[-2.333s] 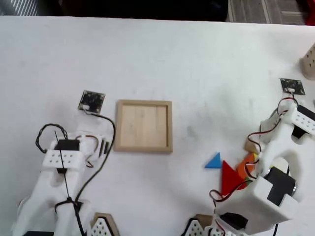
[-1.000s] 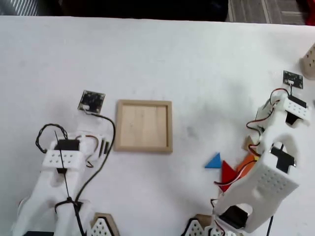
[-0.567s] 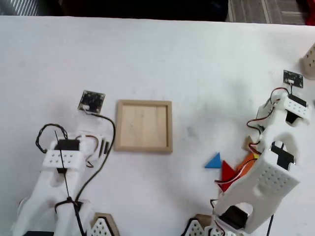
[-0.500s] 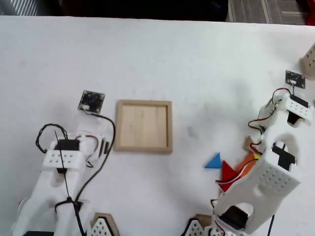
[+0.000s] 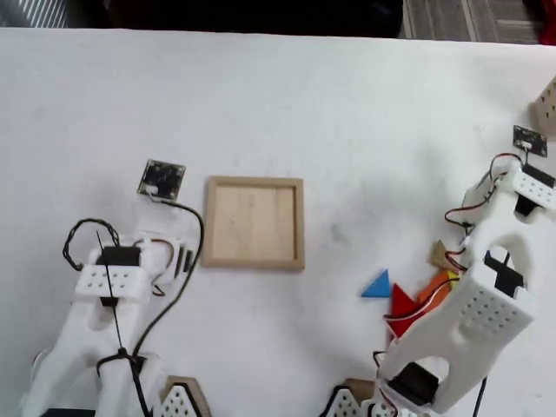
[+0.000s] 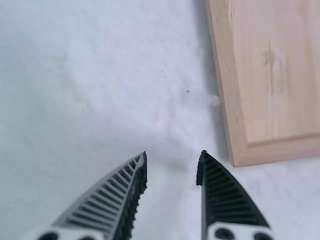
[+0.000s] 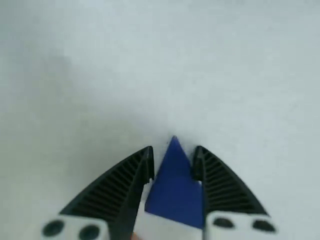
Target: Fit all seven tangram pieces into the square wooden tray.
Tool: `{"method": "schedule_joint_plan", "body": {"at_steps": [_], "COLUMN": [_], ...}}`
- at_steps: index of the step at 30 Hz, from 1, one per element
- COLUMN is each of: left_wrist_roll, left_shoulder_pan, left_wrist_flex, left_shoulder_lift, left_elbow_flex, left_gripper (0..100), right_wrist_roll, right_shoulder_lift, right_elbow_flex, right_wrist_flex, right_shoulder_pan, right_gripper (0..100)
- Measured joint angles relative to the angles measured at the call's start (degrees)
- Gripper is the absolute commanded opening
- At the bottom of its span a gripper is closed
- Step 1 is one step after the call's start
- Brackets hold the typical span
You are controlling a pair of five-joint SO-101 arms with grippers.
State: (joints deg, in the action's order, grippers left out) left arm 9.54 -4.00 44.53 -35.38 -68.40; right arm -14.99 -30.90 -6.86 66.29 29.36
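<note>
The square wooden tray (image 5: 254,222) lies left of centre with nothing in it. My left gripper (image 6: 171,160) hovers open just off the tray's near left corner (image 6: 240,150), also seen from above as the left gripper (image 5: 181,258). My right gripper (image 7: 172,155) is shut on a dark blue piece (image 7: 175,187) whose tip pokes past the fingertips, above bare table. On the table at the right lie a light blue triangle (image 5: 377,285), a red triangle (image 5: 400,304), an orange piece (image 5: 434,291) and a tan piece (image 5: 441,256). The right arm (image 5: 473,321) partly covers them.
The white table (image 5: 347,122) stretches open behind and to the right of the tray. A small circuit board (image 5: 162,178) with a black cable lies by the tray's far left corner. A pale round object dotted with holes stands at the far right edge.
The right arm's wrist has lifted and swung towards the far right edge, uncovering more of the tan piece. The left arm and the tray have not moved.
</note>
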Motion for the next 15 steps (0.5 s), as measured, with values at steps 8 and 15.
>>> {"method": "schedule_joint_plan", "body": {"at_steps": [8,15], "left_wrist_roll": [0.0,0.0], "left_shoulder_pan": [0.0,0.0], "left_wrist_flex": [0.0,0.0], "left_shoulder_lift": [0.0,0.0], "left_elbow_flex": [0.0,0.0], "left_gripper": [17,17], "right_wrist_roll": [-8.9,-13.1], "right_shoulder_lift": [3.4,3.6], "right_elbow_flex": [-2.2,4.9], "right_wrist_flex": [15.6,9.0], "right_shoulder_pan": [-0.4,-0.3], "right_gripper": [24.7,24.7]}}
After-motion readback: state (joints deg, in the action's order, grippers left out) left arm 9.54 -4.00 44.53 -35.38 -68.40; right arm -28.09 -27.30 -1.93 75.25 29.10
